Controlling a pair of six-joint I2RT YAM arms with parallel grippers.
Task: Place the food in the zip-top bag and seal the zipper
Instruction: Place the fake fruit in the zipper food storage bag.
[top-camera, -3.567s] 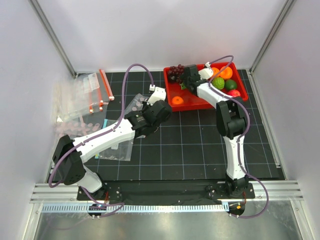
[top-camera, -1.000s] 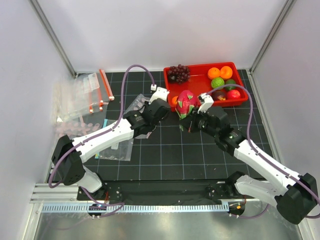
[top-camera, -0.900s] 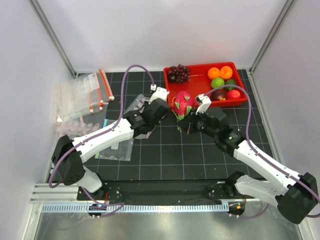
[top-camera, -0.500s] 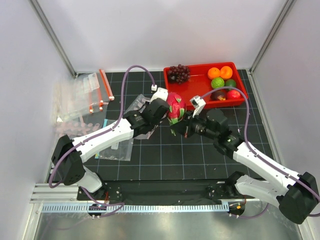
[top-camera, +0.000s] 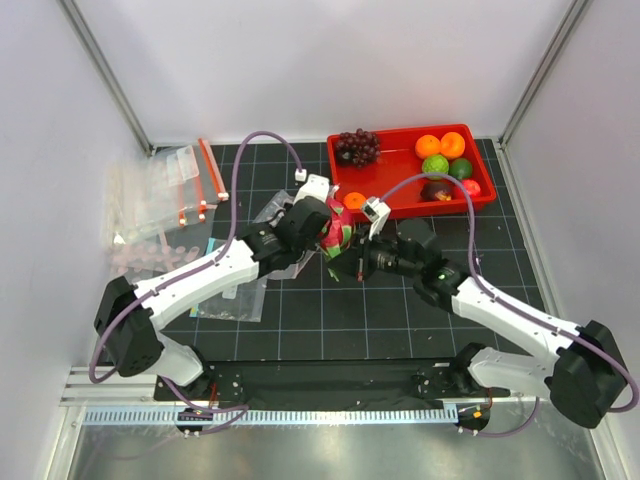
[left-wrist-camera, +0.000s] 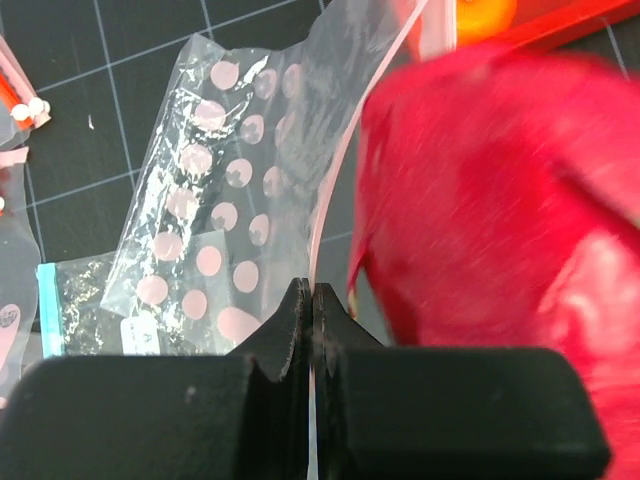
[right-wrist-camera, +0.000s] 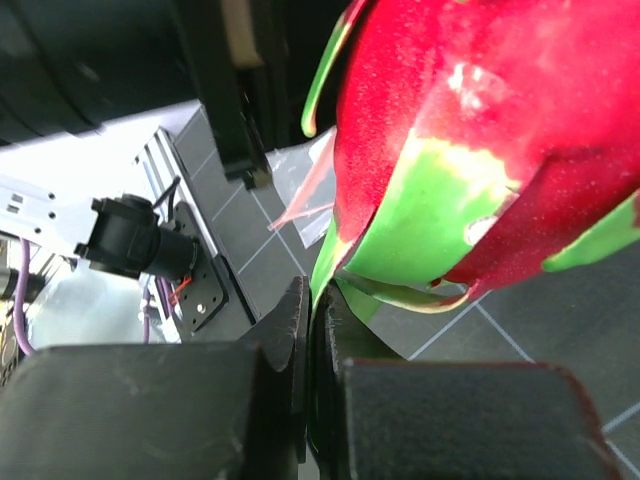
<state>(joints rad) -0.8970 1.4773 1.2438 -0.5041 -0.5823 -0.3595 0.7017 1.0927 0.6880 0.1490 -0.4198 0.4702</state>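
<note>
Above the tabletop (top-camera: 380, 320), my left tool (left-wrist-camera: 308, 292) pinches the clear polka-dotted plastic bag (left-wrist-camera: 205, 230); my right tool (right-wrist-camera: 308, 295) clamps the pink green-scaled toy dragon fruit (right-wrist-camera: 440, 110).

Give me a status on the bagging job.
Done: nothing bagged yet. In hand: left gripper pinches the zip-top bag at its mouth edge; right gripper holds the dragon fruit by a green scale beside that mouth. Left: insert it and seal the zipper.
</note>
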